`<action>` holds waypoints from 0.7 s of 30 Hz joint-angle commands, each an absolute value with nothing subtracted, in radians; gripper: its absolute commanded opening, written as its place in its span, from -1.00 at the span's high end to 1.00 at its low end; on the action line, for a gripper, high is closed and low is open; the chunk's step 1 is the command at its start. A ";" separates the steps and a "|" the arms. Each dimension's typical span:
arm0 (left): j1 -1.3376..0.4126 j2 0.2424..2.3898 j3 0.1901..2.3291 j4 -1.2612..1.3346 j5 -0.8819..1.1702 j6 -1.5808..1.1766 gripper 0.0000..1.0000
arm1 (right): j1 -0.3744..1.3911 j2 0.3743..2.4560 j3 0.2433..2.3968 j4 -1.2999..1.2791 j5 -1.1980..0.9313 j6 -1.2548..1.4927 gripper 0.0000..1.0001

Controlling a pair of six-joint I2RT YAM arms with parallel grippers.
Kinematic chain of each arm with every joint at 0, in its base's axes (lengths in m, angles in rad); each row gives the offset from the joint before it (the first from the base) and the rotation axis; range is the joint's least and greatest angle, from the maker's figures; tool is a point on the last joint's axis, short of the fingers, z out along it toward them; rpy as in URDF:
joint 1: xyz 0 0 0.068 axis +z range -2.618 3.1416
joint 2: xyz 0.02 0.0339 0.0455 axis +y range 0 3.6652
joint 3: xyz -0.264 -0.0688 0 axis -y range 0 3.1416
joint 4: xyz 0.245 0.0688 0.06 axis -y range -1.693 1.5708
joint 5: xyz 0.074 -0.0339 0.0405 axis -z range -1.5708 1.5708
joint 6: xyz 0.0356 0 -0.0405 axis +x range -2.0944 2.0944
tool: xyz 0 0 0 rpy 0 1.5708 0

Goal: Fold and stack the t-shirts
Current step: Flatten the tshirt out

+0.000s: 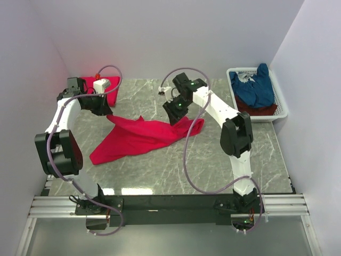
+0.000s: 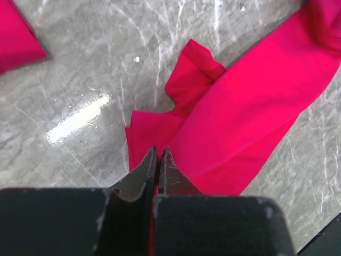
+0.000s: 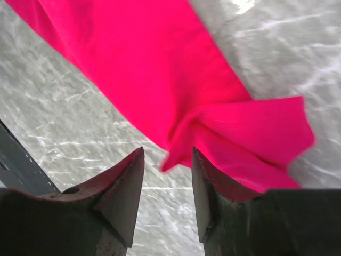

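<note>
A bright red t-shirt [image 1: 138, 140] lies crumpled and stretched across the middle of the marble table. My left gripper [image 1: 108, 113] is at its far left corner. In the left wrist view the gripper [image 2: 159, 152] is shut, with a thin strip of the red cloth [image 2: 240, 117] pinched between the jaws. My right gripper [image 1: 176, 113] hovers over the shirt's right part. In the right wrist view it [image 3: 168, 154] is open, and a loose point of the shirt [image 3: 160, 69] hangs just beyond its fingertips without being held.
A folded red shirt [image 1: 102, 88] lies at the back left, and it also shows in the left wrist view [image 2: 16, 37]. A white basket [image 1: 282, 101] at the back right holds a navy shirt [image 1: 256, 88] over a darker red one [image 1: 264, 109]. White walls enclose the table.
</note>
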State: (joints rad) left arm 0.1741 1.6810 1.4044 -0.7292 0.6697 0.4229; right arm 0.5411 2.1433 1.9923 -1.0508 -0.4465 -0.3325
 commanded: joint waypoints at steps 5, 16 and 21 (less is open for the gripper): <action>0.175 1.703 1.442 -0.704 0.706 0.407 0.99 | 0.400 2.000 1.858 -1.003 -0.571 -0.276 0.03; 0.173 1.720 1.437 -0.712 0.703 0.400 0.99 | 0.471 1.902 1.586 -0.758 -0.548 -0.196 -0.12; 0.175 1.727 1.442 -0.716 0.703 0.393 0.99 | 0.489 1.945 1.595 -0.747 -0.529 -0.206 -0.16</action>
State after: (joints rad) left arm 0.1741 1.7214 1.4048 -0.7200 0.6765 0.4011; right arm 0.4877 1.9713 1.5837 -0.8043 -0.5426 -0.2096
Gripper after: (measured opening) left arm 0.025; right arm 0.580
